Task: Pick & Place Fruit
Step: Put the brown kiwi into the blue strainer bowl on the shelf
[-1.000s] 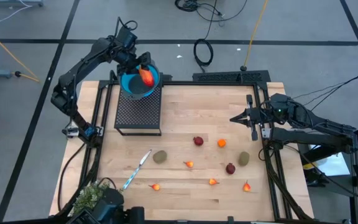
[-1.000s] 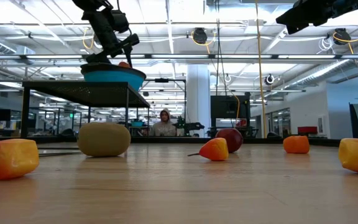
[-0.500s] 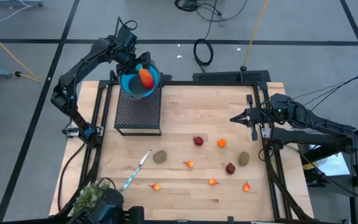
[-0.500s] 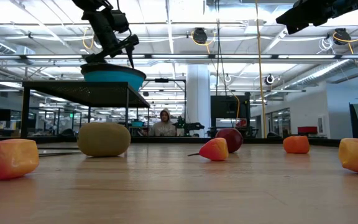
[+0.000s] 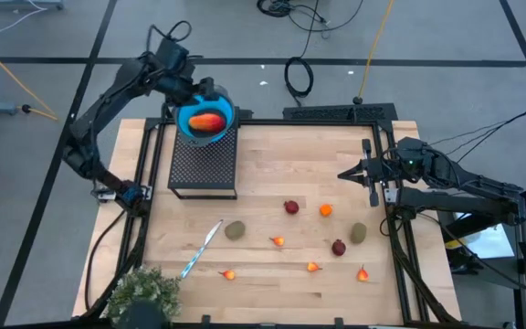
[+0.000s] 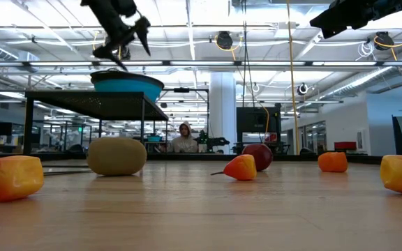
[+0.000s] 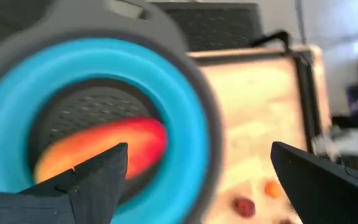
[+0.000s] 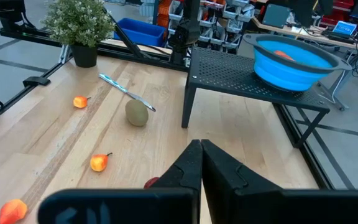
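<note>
I have the left tool spread wide just above the blue bowl, and the long red-orange fruit lies loose inside it, so this drop looks done. The right tool waits pressed together at the desk's right edge. Next I'd swing left down to the olive-brown oval.

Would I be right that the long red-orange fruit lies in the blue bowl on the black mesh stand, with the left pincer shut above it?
Not quite: the left pincer is open, its fingers spread wide in the left wrist view. The long red-orange fruit does lie in the blue bowl on the black mesh stand.
</note>
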